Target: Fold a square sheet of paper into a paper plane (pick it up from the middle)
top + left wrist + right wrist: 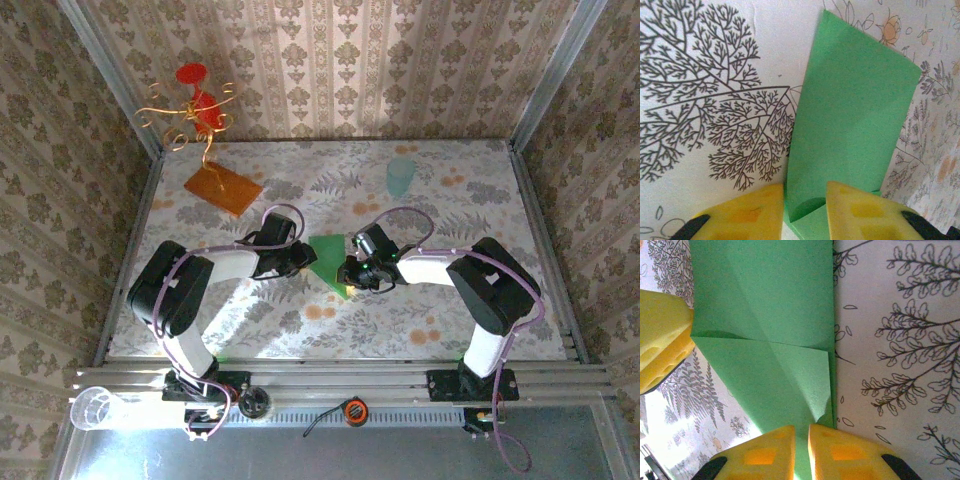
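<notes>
At mid-table, right gripper [801,434] part open at paper plane [765,305] edge; left gripper [805,192] astride another, grip unclear.

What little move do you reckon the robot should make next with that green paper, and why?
Probably squeeze the left gripper shut on the paper plane: its jaws stand apart around the folded edge, while the right gripper is part open at the other side.

Damask-papered walls [330,60], floral-patterned tabletop [450,320]
</notes>
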Controlling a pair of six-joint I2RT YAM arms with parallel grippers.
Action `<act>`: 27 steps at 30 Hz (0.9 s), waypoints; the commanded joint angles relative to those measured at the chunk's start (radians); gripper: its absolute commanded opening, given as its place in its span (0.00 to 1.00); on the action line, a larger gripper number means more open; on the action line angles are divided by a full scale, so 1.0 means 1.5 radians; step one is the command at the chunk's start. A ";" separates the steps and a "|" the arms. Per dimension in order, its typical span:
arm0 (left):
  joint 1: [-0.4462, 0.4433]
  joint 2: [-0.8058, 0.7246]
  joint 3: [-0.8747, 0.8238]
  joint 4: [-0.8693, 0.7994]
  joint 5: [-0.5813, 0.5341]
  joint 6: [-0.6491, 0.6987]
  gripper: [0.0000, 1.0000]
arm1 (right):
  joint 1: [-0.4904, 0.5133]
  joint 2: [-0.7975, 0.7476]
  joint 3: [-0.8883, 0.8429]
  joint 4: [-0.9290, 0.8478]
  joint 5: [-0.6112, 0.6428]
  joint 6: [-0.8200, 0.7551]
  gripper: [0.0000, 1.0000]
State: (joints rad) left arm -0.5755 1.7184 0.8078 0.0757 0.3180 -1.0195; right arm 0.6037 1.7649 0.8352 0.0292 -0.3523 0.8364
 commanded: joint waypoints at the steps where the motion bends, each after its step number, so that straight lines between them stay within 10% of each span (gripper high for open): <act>1: -0.003 0.010 -0.003 0.010 0.009 -0.010 0.25 | -0.006 0.014 -0.008 -0.052 0.002 -0.009 0.19; 27: 0.046 0.062 0.031 0.060 0.286 0.087 0.34 | -0.017 0.019 -0.007 -0.049 -0.008 -0.015 0.19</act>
State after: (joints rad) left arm -0.5091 1.8004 0.8246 0.1650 0.6872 -0.9230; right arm 0.5869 1.7668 0.8352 0.0261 -0.3771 0.8360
